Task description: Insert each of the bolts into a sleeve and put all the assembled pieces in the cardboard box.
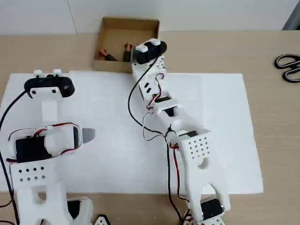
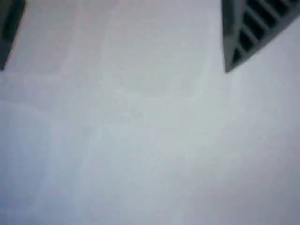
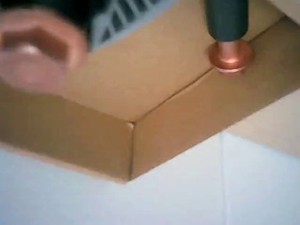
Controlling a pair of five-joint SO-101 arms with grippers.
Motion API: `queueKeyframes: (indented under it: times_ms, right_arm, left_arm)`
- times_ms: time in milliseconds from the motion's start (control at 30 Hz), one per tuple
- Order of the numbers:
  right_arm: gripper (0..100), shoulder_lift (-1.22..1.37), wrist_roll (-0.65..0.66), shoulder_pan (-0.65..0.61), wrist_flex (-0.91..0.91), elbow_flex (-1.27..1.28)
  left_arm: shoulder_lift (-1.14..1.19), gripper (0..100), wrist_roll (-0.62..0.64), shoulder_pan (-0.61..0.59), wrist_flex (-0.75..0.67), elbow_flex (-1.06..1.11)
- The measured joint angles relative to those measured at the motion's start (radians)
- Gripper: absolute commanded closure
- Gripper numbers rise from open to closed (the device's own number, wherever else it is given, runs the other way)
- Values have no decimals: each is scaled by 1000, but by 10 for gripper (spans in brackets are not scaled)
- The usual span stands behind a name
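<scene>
The cardboard box (image 1: 108, 26) stands at the table's far side. Two assembled pieces, each a dark sleeve with a copper bolt (image 1: 105, 55), lie inside it, and one is also in the right wrist view (image 3: 228, 42). My right gripper (image 1: 137, 52) hangs over the box's near right corner (image 3: 131, 140). It looks shut on another bolt and sleeve piece (image 1: 127, 49), whose copper hex head (image 3: 33, 47) is blurred and close beside a ribbed finger (image 3: 126, 14). My left gripper (image 1: 89, 135) hovers low over the white sheet (image 2: 140, 150), open with nothing between its fingers (image 2: 248, 33).
The white sheet (image 1: 211, 117) covers most of the table in front of the box. Black scissors (image 1: 288, 67) lie on bare wood at the far right. The right arm's links and wires stretch across the sheet's middle.
</scene>
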Motion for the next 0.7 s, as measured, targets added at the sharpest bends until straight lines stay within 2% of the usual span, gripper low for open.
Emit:
queueKeyframes:
  times_ms: [400, 700]
  right_arm:
    - [797, -58, 0, 40, 34, -20]
    - [797, -359, 0, 129, 391, -20]
  left_arm:
    - [0, 720, 0, 0, 0, 0]
    - [-3, 720, 0, 0, 0, 0]
